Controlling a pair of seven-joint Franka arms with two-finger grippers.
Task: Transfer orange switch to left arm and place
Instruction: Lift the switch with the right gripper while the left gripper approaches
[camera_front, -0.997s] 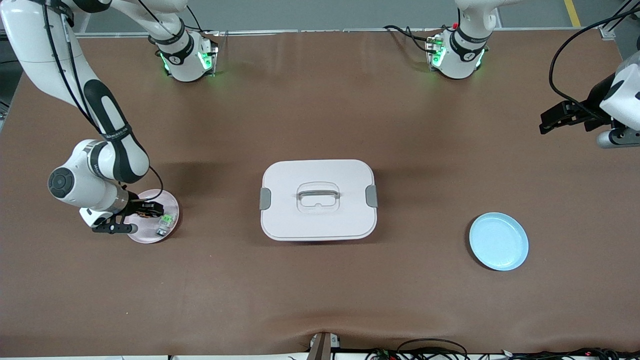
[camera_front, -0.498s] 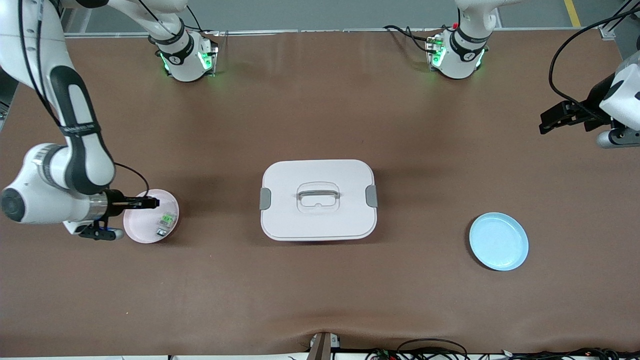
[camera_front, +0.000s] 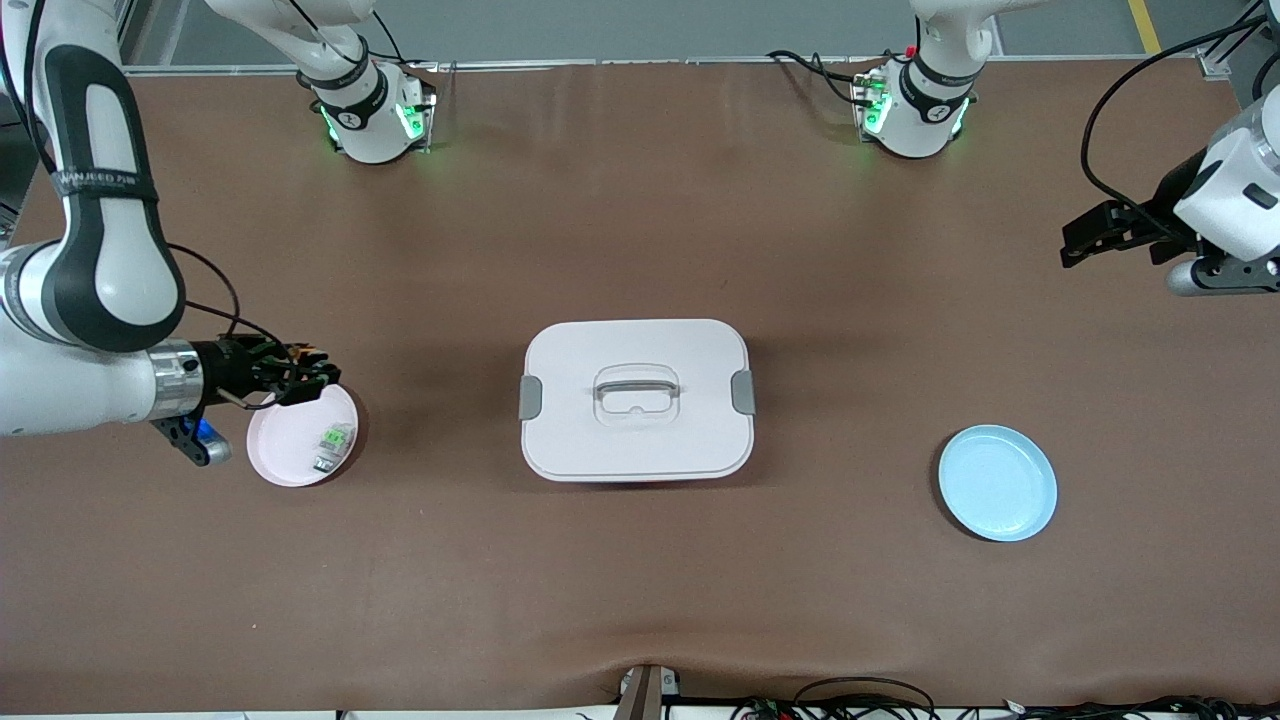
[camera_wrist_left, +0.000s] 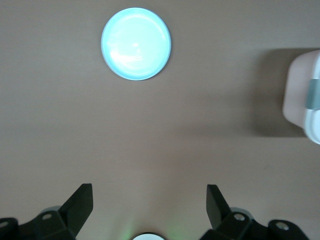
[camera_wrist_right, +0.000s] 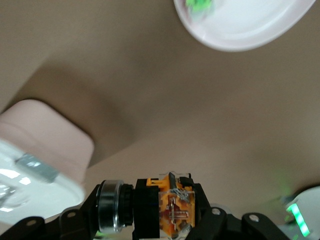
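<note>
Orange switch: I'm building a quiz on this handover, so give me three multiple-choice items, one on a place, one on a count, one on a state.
1. Where is the orange switch?
A. in the right gripper
B. on the blue plate
C. on the box

2. How many plates are on the table?
A. one
B. two
C. three

3. The left gripper is:
A. shut on the switch
B. shut on nothing
C. open

Key: 1 A, the right wrist view shows it clamped; 2 B, pink plate and blue; 3 C, its fingers stand apart.
</note>
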